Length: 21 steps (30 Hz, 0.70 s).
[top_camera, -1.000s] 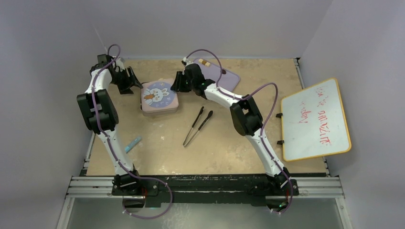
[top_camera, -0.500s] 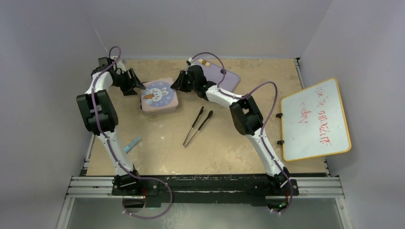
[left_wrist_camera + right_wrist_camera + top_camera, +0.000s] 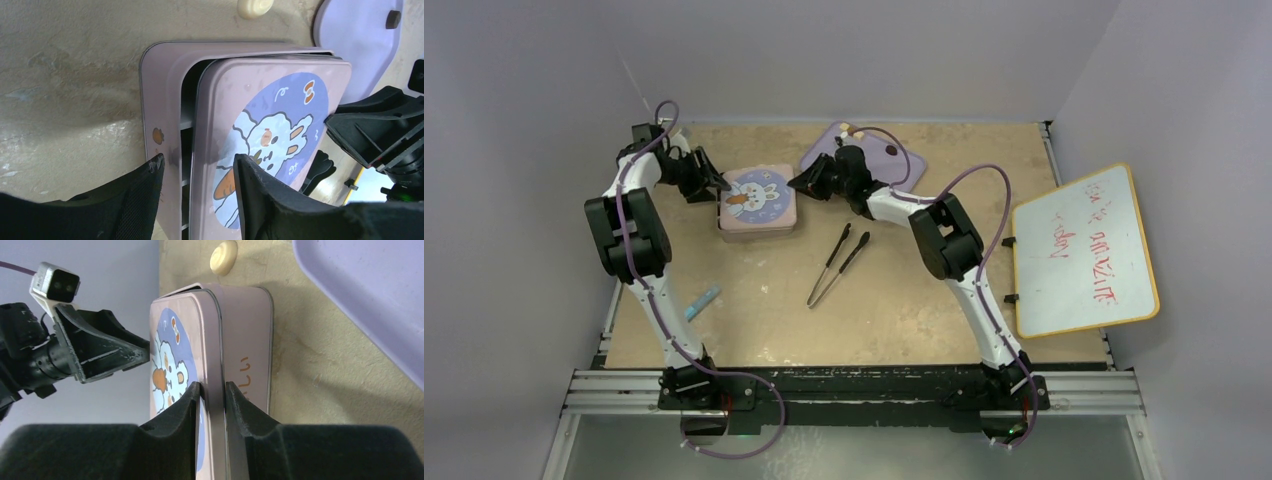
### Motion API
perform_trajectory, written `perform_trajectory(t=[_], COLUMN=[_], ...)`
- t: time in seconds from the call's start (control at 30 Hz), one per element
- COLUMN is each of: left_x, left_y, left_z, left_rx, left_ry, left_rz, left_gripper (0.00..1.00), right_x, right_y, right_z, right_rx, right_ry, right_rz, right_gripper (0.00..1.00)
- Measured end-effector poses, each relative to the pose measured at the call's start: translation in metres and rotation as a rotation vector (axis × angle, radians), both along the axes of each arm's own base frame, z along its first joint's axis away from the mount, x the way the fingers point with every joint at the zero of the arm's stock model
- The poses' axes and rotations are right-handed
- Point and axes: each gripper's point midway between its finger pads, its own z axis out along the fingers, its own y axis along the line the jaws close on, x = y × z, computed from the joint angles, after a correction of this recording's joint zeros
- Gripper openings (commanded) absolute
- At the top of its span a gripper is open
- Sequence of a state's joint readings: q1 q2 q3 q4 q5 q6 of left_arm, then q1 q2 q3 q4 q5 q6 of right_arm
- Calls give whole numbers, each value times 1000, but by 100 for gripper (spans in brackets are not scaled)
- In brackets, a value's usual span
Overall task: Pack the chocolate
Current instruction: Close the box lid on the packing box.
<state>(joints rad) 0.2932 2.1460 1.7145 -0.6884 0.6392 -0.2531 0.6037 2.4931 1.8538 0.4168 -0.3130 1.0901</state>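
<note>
A pink tin (image 3: 759,203) with a rabbit lid (image 3: 272,135) stands at the back left; the lid sits skewed, leaving a dark gap over the tin's left side. My left gripper (image 3: 197,162) (image 3: 714,187) is open, one finger outside the tin's wall (image 3: 160,100), the other over the lid. My right gripper (image 3: 213,387) (image 3: 802,183) is shut on the lid's right rim (image 3: 212,330). Of the chocolate, a cream piece (image 3: 255,6) (image 3: 223,256) lies on the table behind the tin and a dark piece (image 3: 393,19) (image 3: 891,150) on the purple tray (image 3: 869,152).
Black tweezers (image 3: 838,263) lie on the table in front of the tin. A small blue item (image 3: 702,300) lies near the left arm. A whiteboard (image 3: 1084,250) leans at the right edge. Grey walls close the back and sides.
My left gripper has moved right up to the tin's left edge and its jaws have narrowed. My right gripper's jaws have closed onto the lid's rim, and its wrist has shifted right.
</note>
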Motion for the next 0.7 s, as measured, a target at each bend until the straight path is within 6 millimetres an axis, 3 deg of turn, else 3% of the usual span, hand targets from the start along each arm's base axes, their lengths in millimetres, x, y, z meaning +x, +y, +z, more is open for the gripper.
perform_trajectory(t=[0.4,0.7], left_x=[-3,-5], left_y=[4,5], left_z=[4,3], left_rx=[31,30], left_ry=[8,16], left_rz=[19,37], left_gripper=[47,44], right_x=[0,10], right_y=[5,13], right_z=[2,1], right_rx=[102,139], right_ry=[80,22], right_rz=[15,71], right_gripper=[9,5])
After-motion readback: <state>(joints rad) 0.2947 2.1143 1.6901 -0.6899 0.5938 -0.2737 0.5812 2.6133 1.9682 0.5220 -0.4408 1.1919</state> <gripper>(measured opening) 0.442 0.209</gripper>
